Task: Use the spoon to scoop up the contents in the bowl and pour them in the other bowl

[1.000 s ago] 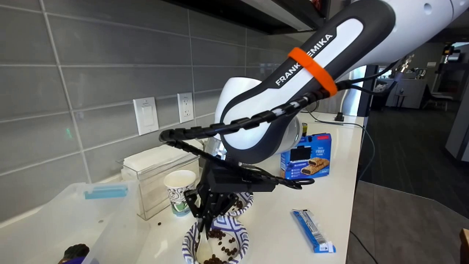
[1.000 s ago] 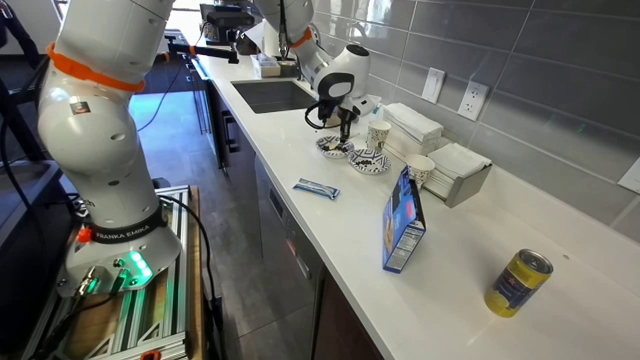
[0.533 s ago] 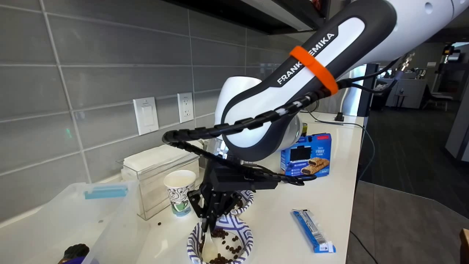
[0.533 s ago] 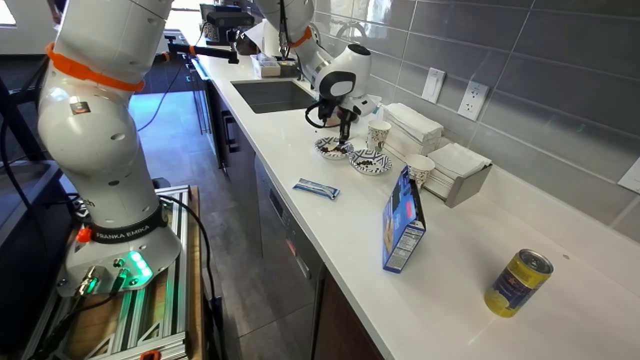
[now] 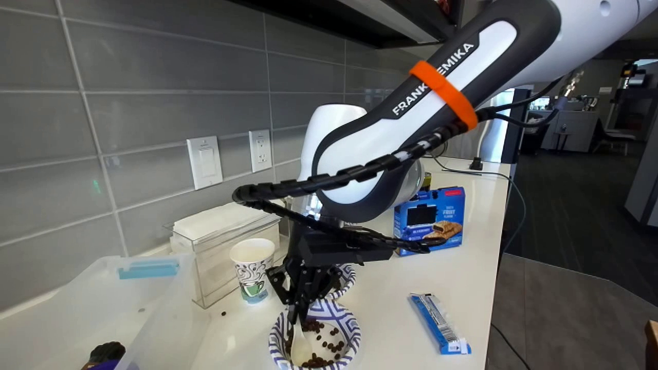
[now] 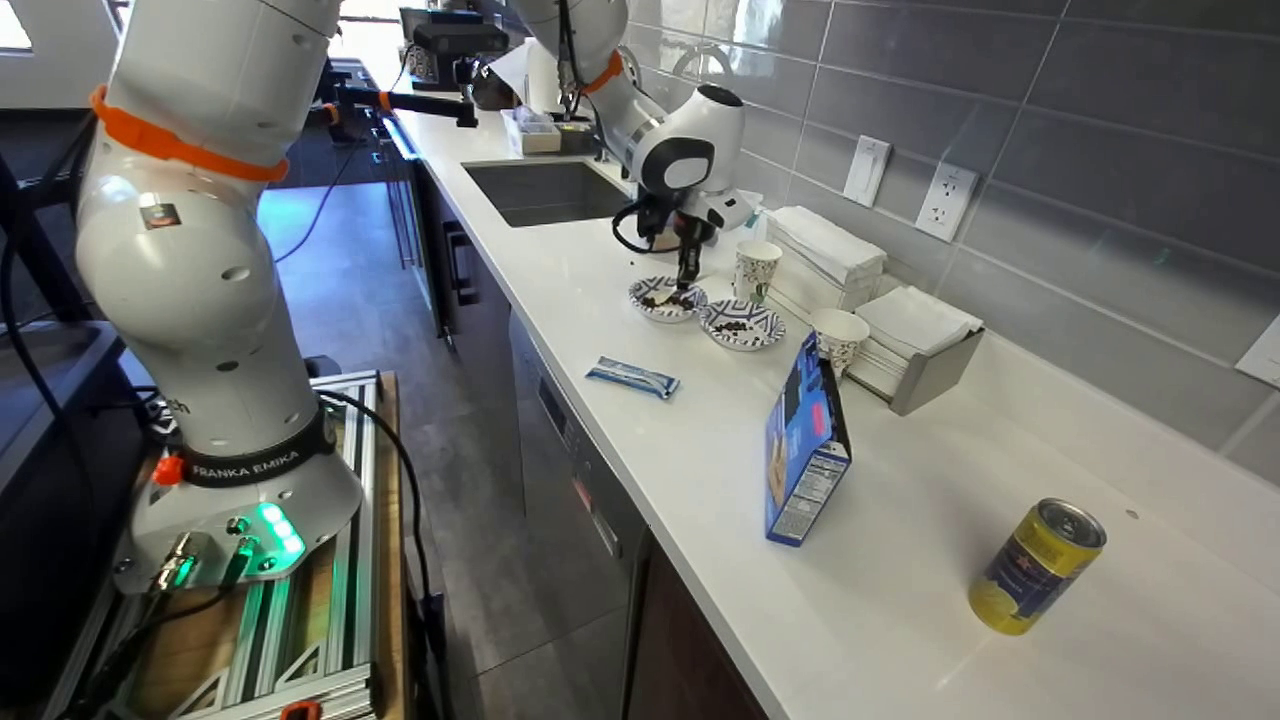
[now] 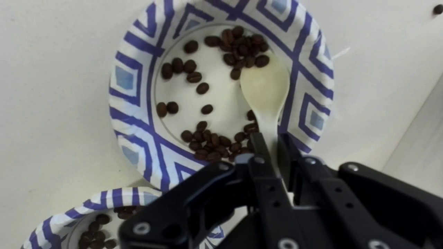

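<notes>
My gripper (image 7: 271, 145) is shut on the handle of the pale cream spoon (image 7: 265, 86), which points down into a blue-and-white patterned paper bowl (image 7: 131, 83). In the wrist view the spoon's tip meets a pile of dark brown beans (image 7: 243, 50); a few beans lie at its edge. More beans are scattered over this bowl's floor. The gripper (image 5: 297, 316) and spoon (image 5: 302, 352) also show in an exterior view. The other bowl (image 7: 45, 228), of the same pattern, stands beside the first with some beans in it; it also shows in an exterior view (image 6: 770, 330).
A paper cup (image 5: 252, 267) and napkin holder (image 5: 221, 257) stand by the wall. A translucent bin (image 5: 154, 318) is near. A blue-and-white packet (image 5: 439, 324), a blue box (image 5: 429, 221) and a yellow can (image 6: 1038, 567) are on the counter. A sink (image 6: 545, 190) lies beyond.
In an exterior view my gripper, the spoon and the bowl around it have shifted together to the right and slightly back. The other bowl has shifted very slightly too. The spoon stays held.
</notes>
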